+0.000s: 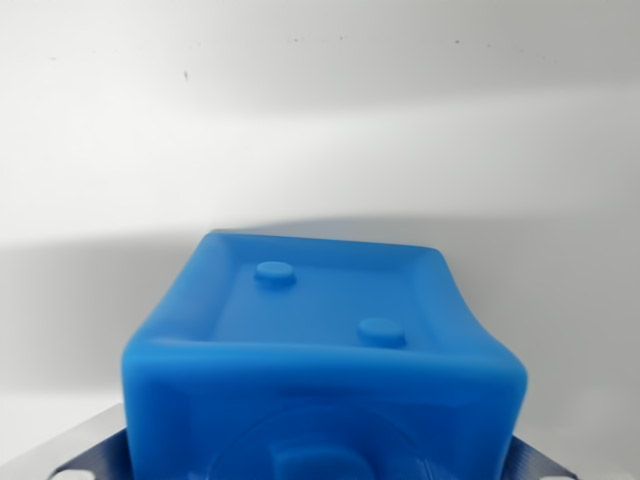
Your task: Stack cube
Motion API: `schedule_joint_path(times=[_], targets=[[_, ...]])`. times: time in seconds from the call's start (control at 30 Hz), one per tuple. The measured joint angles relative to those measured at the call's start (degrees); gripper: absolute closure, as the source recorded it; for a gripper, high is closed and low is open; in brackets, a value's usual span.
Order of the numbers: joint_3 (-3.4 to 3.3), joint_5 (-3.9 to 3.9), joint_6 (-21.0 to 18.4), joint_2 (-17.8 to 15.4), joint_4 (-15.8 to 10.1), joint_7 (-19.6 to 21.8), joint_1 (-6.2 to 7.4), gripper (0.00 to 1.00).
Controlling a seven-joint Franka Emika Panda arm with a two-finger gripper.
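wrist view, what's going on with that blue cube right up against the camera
The blue cube sits very close under the wrist camera, filling the lower half of the wrist view, with two round studs on its upper face. Metal parts of the gripper show at the bottom corners either side of it, so the jaws seem to be holding it. Only a plain white surface lies behind; no second cube is visible.

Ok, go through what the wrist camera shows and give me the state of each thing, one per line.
Blue cube: fills the lower middle of the view, close to the camera, recessed face with two round studs showing.
Fingers: metal parts at both bottom corners beside the cube; contact hidden, cannot tell.
White surface: bare.
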Motion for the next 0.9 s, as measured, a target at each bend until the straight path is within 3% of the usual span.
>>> schedule_joint_path(times=[0.3, 0.9], targets=[[0.0, 0.0, -0.5, -0.7, -0.2, 0.0, 0.01, 1.0], [-0.09, -0.01, -4.6, -6.4, -1.5, 0.0, 0.07, 1.0]])
